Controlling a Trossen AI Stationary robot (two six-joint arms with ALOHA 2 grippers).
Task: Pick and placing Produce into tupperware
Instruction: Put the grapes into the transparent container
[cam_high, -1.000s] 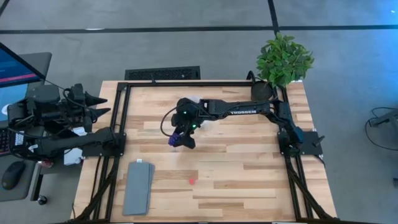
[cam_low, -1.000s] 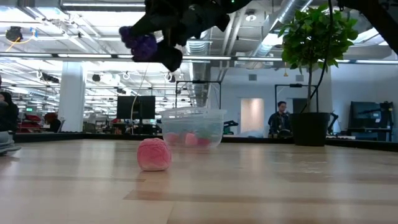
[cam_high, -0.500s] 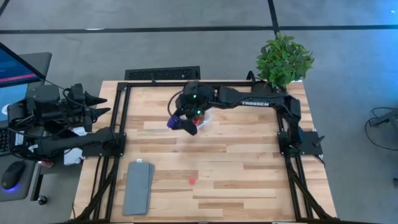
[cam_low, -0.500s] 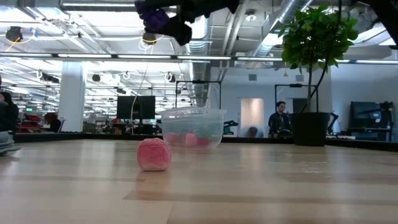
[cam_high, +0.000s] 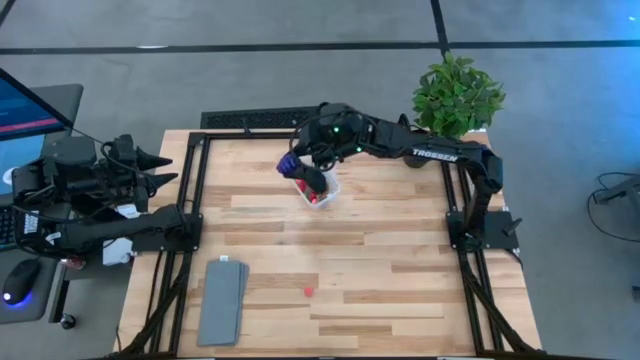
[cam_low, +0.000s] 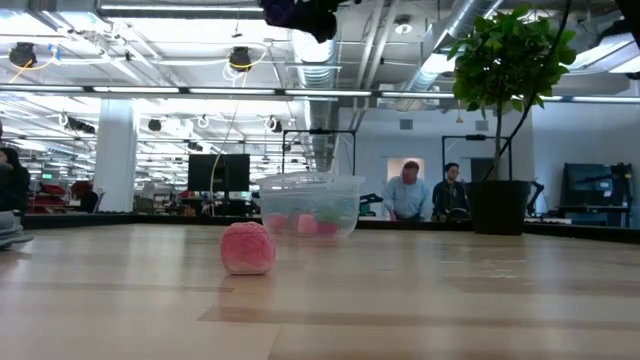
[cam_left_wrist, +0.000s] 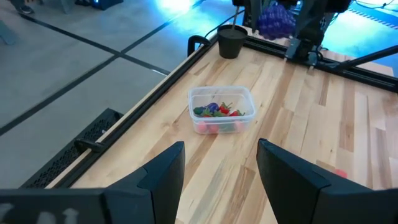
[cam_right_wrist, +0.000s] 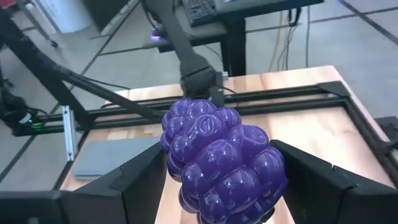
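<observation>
Purple grape cluster (cam_right_wrist: 221, 158) clamped in the right hand (cam_high: 303, 172), hanging above the clear tupperware (cam_left_wrist: 221, 109), which sits near the table's (cam_high: 400, 280) far edge. One pink piece (cam_low: 247, 248) lies loose. Left hand (cam_left_wrist: 217, 177) waits at the left side, fingers apart.

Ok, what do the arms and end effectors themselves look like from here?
Both arms are dark, nearly black. The right arm carries white TROSSEN lettering and small green lights near its wrist. The left end effector has two broad, flat, wedge-shaped black fingers; the right end effector has the same kind.
</observation>
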